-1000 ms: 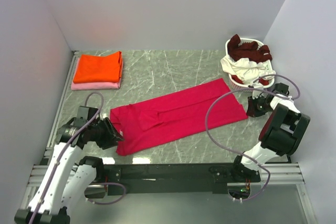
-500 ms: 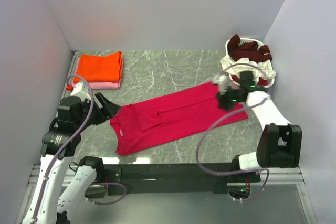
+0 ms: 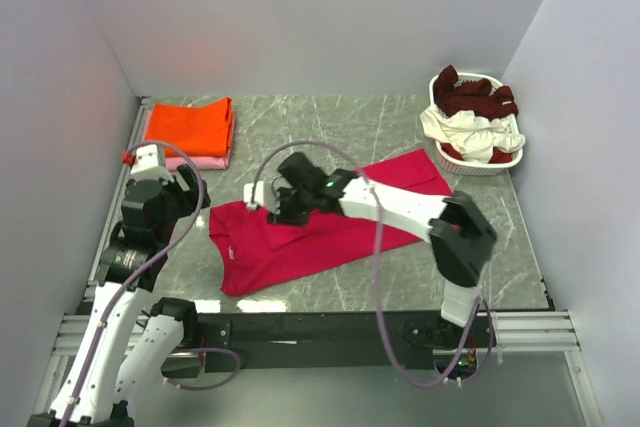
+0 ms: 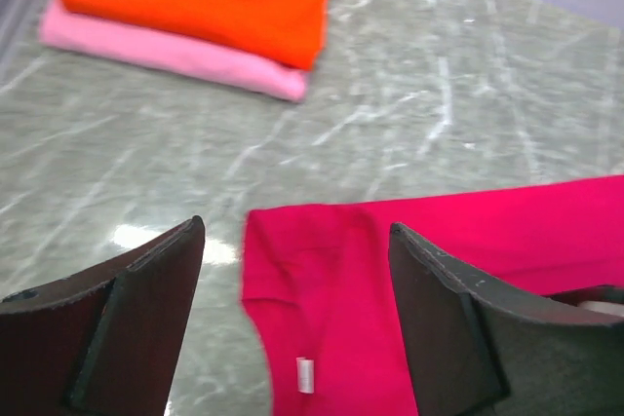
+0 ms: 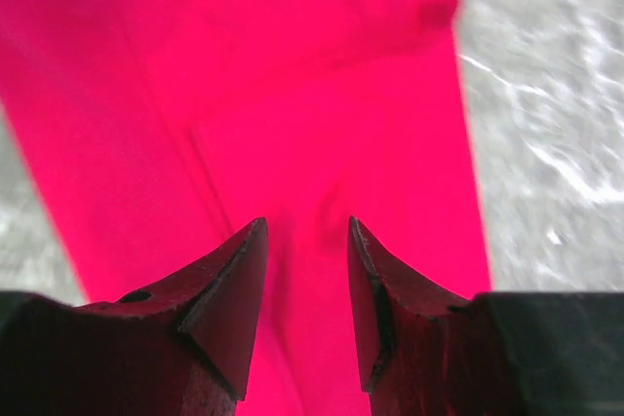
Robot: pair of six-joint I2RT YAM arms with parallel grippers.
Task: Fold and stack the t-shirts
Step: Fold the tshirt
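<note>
The left gripper is held wide open with nothing between its fingers, poised above the marble table just beside the collar end of the crimson-pink t-shirt. The right gripper is likewise parted and empty, held close over that shirt near the same end. The shirt is laid out flat and slantwise across the table's middle. The orange t-shirt is stacked, folded, on the pale pink t-shirt in the far left corner. The dark maroon t-shirt and the white t-shirt are heaped in the laundry basket at the far right.
</note>
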